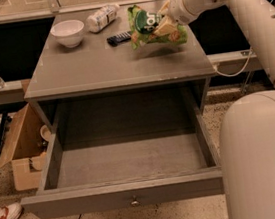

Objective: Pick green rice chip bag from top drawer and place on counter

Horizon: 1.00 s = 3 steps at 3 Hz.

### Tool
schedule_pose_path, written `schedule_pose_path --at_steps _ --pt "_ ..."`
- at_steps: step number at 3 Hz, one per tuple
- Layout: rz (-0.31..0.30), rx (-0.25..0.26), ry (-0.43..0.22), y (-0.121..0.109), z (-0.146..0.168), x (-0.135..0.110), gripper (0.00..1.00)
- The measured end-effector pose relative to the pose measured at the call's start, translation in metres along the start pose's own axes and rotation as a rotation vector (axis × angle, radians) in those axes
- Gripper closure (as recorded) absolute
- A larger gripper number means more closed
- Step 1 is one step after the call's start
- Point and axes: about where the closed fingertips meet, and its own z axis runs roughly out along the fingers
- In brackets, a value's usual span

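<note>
The green rice chip bag [153,26] is crinkled, light green with a dark-green round logo. It hangs just above the right rear part of the counter [96,66]. My gripper [167,19] is opening at the bag's right side, at the end of the white arm that reaches in from the upper right. The top drawer [129,163] stands pulled fully open below the counter, with its knob [135,201] on the front panel. Its inside shows bare grey wood.
On the counter's back part are a white bowl [68,33], a lying plastic bottle [102,17] and a small dark bar [119,38] just left of the bag. A cardboard box [24,146] stands on the floor at left. My white base [265,160] fills the lower right.
</note>
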Motion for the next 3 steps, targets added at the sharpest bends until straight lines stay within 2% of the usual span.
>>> schedule_pose_path --at_steps 1,2,3 --pt "-0.002 -0.033 -0.041 0.004 0.013 -0.015 0.11" --pt "0.010 -0.069 -0.071 0.011 0.016 -0.017 0.00" --pt "0.027 -0.072 -0.067 0.013 -0.007 0.004 0.00"
